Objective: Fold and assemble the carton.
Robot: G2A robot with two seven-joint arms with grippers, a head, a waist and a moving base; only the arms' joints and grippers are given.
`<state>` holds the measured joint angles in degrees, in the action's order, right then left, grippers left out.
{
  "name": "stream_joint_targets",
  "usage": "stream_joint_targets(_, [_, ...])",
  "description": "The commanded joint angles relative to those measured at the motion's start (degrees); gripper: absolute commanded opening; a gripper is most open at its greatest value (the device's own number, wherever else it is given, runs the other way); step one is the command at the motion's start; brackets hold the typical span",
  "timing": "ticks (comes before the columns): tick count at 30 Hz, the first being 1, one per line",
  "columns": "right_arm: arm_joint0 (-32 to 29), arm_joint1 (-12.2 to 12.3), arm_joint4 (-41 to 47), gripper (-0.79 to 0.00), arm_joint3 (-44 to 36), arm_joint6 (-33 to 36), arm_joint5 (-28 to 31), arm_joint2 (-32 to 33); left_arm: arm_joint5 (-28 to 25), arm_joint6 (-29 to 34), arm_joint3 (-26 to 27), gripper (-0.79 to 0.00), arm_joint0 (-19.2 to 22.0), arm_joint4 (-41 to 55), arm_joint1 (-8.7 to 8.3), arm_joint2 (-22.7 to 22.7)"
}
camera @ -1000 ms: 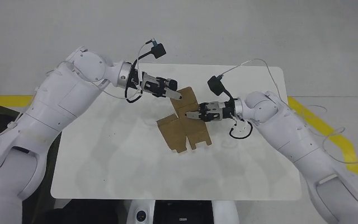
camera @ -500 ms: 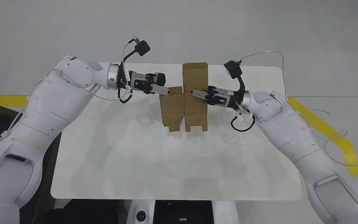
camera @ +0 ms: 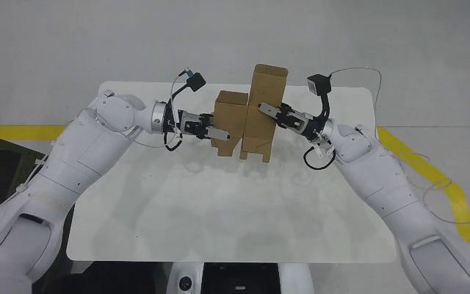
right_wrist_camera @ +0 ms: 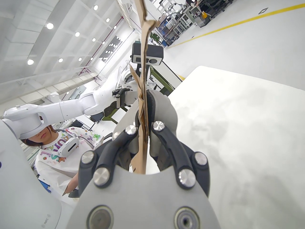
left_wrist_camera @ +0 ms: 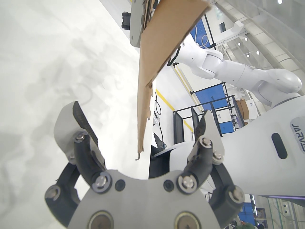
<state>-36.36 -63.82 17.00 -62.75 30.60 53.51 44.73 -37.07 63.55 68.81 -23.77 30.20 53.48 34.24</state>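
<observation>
Brown cardboard is up in the air: the carton (camera: 253, 110) hangs above the white table (camera: 220, 213), toward the 12 o'clock side of the table top. It stands tall, with one panel higher and a shorter panel beside it at its 9 o'clock side. The right gripper (camera: 266, 110) comes in from 3 o'clock and pinches the tall panel, and up close its jaws (right_wrist_camera: 144, 101) are pressed tight on the thin cardboard edge (right_wrist_camera: 142, 144). The left gripper (camera: 224, 135) sits at the carton's 8 o'clock corner. Its jaws (left_wrist_camera: 140, 110) are spread wide, one on each side of the carton's edge (left_wrist_camera: 162, 32), and they do not touch it.
</observation>
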Motion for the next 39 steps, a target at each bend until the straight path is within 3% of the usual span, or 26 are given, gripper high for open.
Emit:
stream_joint_targets(1, [-0.27, -0.08, 0.23, -0.785, -0.09, -0.12, -0.11, 0.5, -0.03, -0.19, 0.01, 0.0, -0.7, -0.36, 0.08, 0.33])
stream_joint_targets(4, [-0.63, -0.17, 0.04, -0.785, -0.22, -0.1, -0.22, 1.14, 0.15, -0.32, 0.14, 0.0, -1.28, -1.08, 0.17, 0.89])
stream_joint_targets(5, [-0.75, -0.21, 0.02, -0.785, -0.31, -0.05, -0.27, 1.31, 0.18, -0.32, 0.16, -0.308, -1.46, -1.22, 0.19, 1.12])
stream_joint_targets(6, [-0.84, -0.24, -0.04, -0.785, -0.38, 0.04, -0.33, 1.49, 0.28, -0.36, 0.09, -0.471, -1.63, -1.4, 0.2, 1.35])
stream_joint_targets(7, [-0.94, -0.28, -0.1, -0.785, -0.45, 0.13, -0.38, 1.65, 0.37, -0.31, 0.13, -0.579, -1.8, -1.51, 0.22, 1.57])
stream_joint_targets(8, [-1.03, -0.31, -0.16, -0.785, -0.46, 0.18, -0.47, 1.83, 0.41, -0.25, 0.18, -0.757, -1.95, -1.62, 0.24, 1.77])
stream_joint_targets(9, [-1.14, -0.35, -0.19, -0.785, -0.46, 0.2, -0.54, 2.01, 0.51, -0.11, 0.23, -0.785, -2.11, -1.68, 0.27, 1.95])
stream_joint_targets(26, [-1.89, -1.01, -0.48, -0.785, -0.89, 2.07, -0.39, 4.36, -0.11, 3.56, 1.18, -0.785, -4.34, 2.22, 0.73, 5.03])
stream_joint_targets(27, [-1.87, -1.06, -0.61, -0.662, -0.87, 2.19, -0.49, 4.44, -0.05, 3.62, 1.33, -0.785, -4.51, 2.48, 0.71, 5.18])
stream_joint_targets(28, [-1.83, -1.11, -0.71, -0.431, -0.86, 2.29, -0.62, 4.53, 0.02, 3.7, 1.69, -0.785, -4.58, 2.55, 0.69, 5.3])
stream_joint_targets(29, [-1.8, -1.17, -0.77, 0.0, -0.82, 2.46, -0.83, 4.59, 0.17, 3.84, 1.7, -0.785, -4.7, 2.61, 0.65, 5.43])
stream_joint_targets(39, [-0.77, -0.48, -1.82, 0.0, 0.68, 6.82, -2.93, 7.86, 3.97, 7.64, 0.57, -0.785, -4.73, 5.57, 0.44, 7.22])
